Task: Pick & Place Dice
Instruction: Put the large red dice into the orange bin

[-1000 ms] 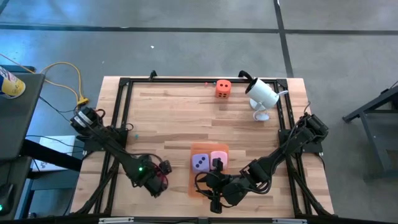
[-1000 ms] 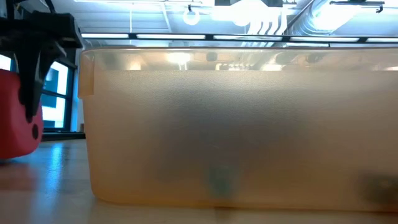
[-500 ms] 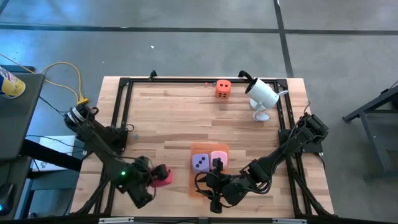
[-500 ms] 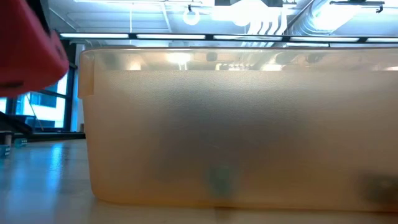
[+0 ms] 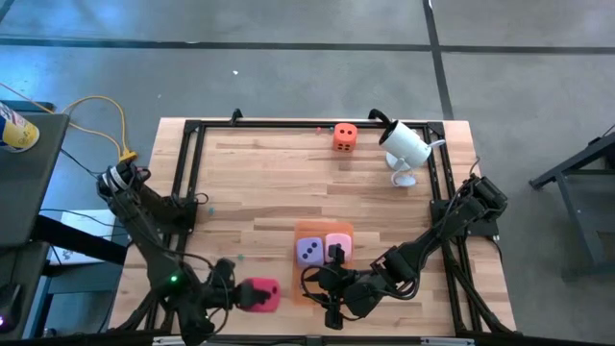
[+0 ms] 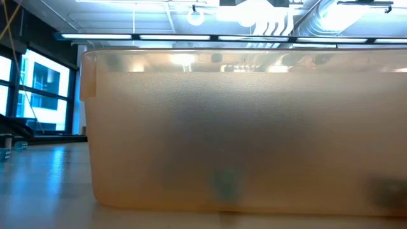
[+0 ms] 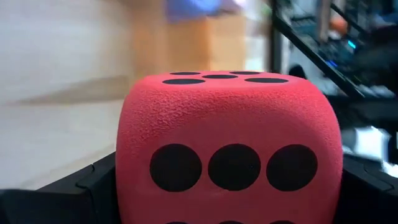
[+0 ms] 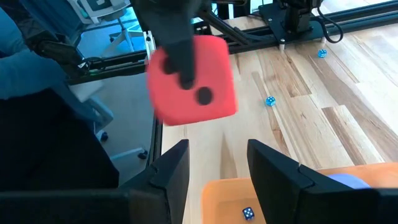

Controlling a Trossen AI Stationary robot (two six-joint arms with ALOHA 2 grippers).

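Observation:
The red die (image 5: 265, 294) is held above the table near its front edge by my left gripper (image 5: 252, 294), which is shut on it. It also shows in the left wrist view (image 7: 229, 155) and in the right wrist view (image 8: 193, 78). The purple die (image 5: 309, 252) and the pink die (image 5: 338, 245) lie in the translucent orange tray (image 5: 324, 229). The orange die (image 5: 345, 136) rests on the table at the far edge. My right gripper (image 8: 217, 165) hovers open at the tray's near left corner, with nothing between its fingers. My left gripper pinches the red die between its two fingers (image 7: 93, 186), on two opposite sides (image 7: 130, 180). The fingers come from the table's left, slanting a little downward. The die is lifted clear of the table, and a face with a row of three pips faces the wrist camera.
A white camera (image 5: 404, 149) stands at the far right, beside the orange die. Tiny blue dice (image 8: 270, 101) lie on the wood, and one (image 8: 247, 213) lies in the tray. The tray's wall (image 6: 241, 127) fills the low view. A black frame (image 5: 192, 130) borders the table.
My left gripper has lifted the red die off the table, out of the low view. It has carried the die toward the table's near edge and a little right, toward the tray, turning its wrist on the way.

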